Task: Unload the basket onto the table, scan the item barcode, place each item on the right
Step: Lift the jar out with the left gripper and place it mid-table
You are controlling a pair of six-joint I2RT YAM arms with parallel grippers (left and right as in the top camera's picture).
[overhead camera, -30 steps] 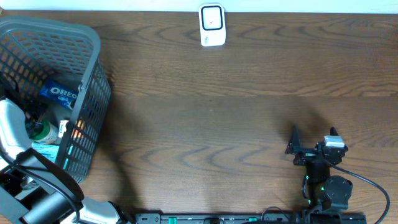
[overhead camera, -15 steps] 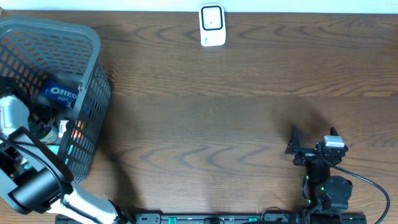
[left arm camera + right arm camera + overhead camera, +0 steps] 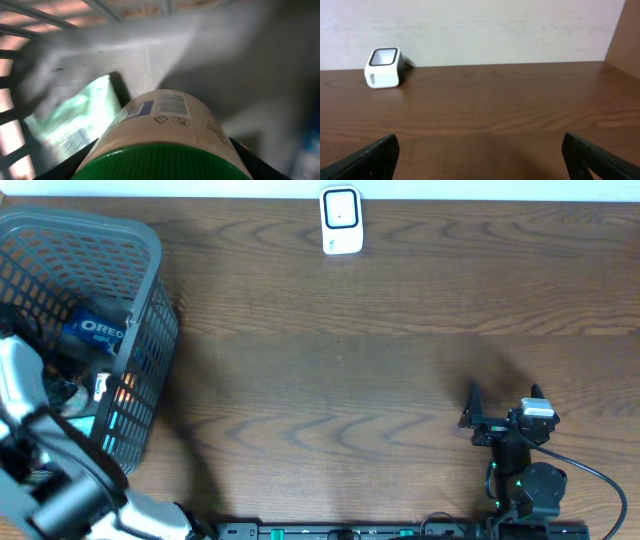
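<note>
Looking at a dark brown wood-grain surface (image 3: 330, 380), pale wall running along the back. Sitting at the far edge, roughly centre: a small white boxy barcode scanner (image 3: 341, 220), window pointing up, presumably for showing a code to it from above. Taking up the left side: a grey plastic mesh basket (image 3: 150, 290), holding a blue Oreo packet (image 3: 100, 328) and a mint-green pouch (image 3: 70, 117) among other bits.

Reaching down inside that basket with the left hand (image 3: 165, 167), straddling a cream-coloured jar with a green screw lid (image 3: 165, 117). Lid end pointing at the wrist camera, printed barcode (image 3: 172, 104) showing on the label further down the body. Going for the lid end probably on purpose, leaving those bars uncovered for the reader. Dark fingers (image 3: 250, 160) hugging both sides of the lid, but honestly not managing to tell whether clamped on or just short of touching. Way too blurry.

Right hand (image 3: 480, 157) hanging low over the near right of the surface, fingers spread wide, gripping nothing, well apart from the basket. Likely just keeping out of the way.

Guessing at the step in hand: securing the jar. Lifting out and scanning not yet done.
</note>
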